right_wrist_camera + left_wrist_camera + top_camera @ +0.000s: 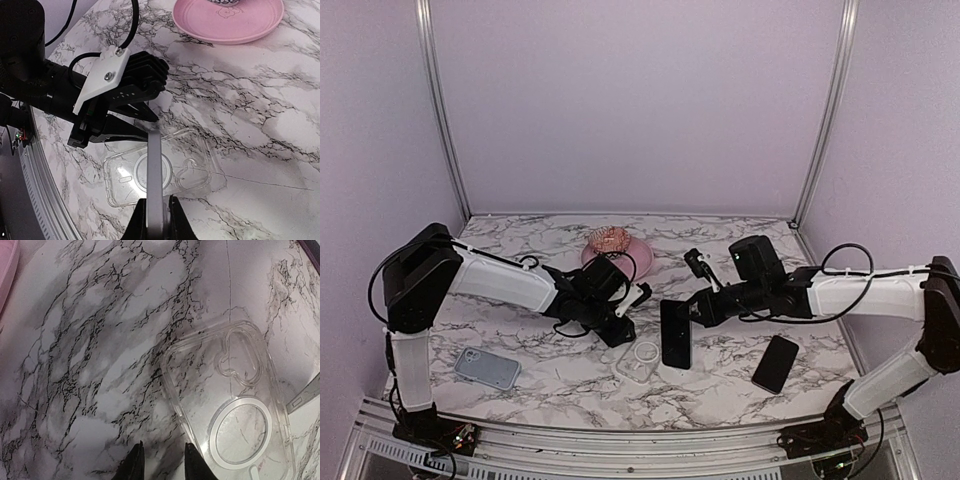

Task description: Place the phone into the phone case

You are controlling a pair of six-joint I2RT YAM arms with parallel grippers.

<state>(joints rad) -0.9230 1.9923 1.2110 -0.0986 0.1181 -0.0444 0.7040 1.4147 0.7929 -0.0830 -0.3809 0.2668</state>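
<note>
The clear phone case (638, 360) lies flat on the marble table, white ring up; it also shows in the left wrist view (230, 400) and the right wrist view (190, 167). My right gripper (156, 210) is shut on the phone (155, 170), seen edge-on with its pale edge over the case. In the top view the phone (675, 333) hangs tilted just right of the case, with the right gripper (705, 310) at its upper end. My left gripper (162, 465) is open and empty, low at the case's left edge (623, 333).
A pink plate (617, 250) with a patterned bowl stands behind the left gripper. An all-dark black phone (776, 362) lies at the right front. A grey-blue slab with a camera square (487, 368) lies at the left front. The left arm's body (120, 95) is close beyond the case.
</note>
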